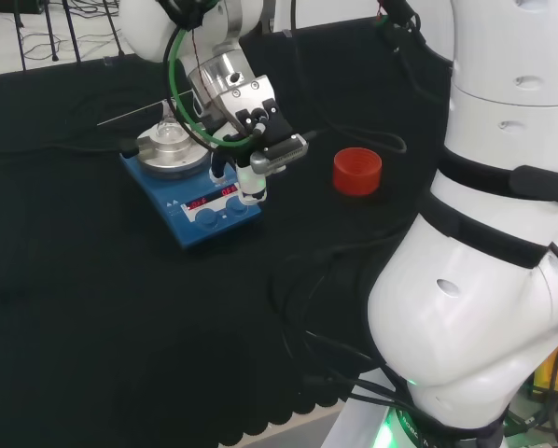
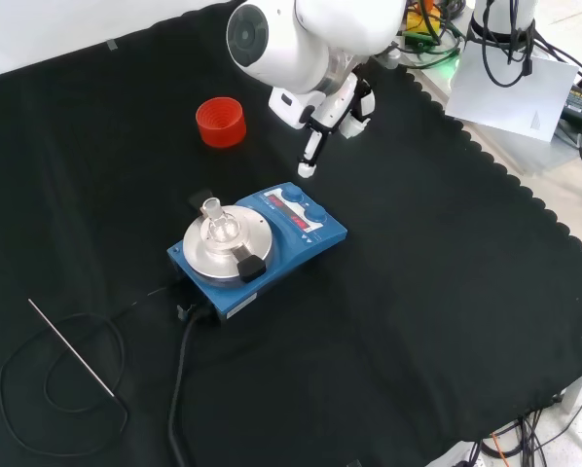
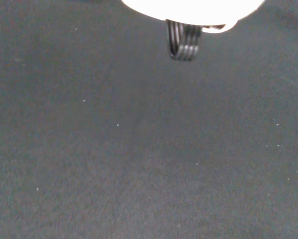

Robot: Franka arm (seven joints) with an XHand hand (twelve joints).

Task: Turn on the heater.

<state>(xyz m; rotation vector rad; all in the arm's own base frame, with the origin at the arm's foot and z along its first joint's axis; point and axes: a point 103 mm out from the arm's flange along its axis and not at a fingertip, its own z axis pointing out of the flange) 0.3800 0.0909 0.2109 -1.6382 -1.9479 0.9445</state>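
The blue, flat, box-shaped heater (image 2: 262, 241) with a round silver metal plate stands on the black-cloth-covered table (image 2: 418, 292), and it serves as the landmark here. On its plate sits a small clear glass flask (image 2: 216, 222). The heater's front panel shows lit red digits and blue round knobs (image 1: 225, 213).

In the front view the black and white hand (image 2: 322, 125) hangs just above and behind the heater's panel end, one finger (image 2: 309, 161) stretched straight down towards the panel, its tip apart from it; the other fingers look curled in, holding nothing. In the head view the hand (image 1: 260, 149) hovers over the heater's knob end.

A red ribbed plastic cup (image 2: 220, 122) lies behind the heater in the front view, well apart. A thin metal rod (image 2: 72, 350) with a black cable lies in front and left of the heater.
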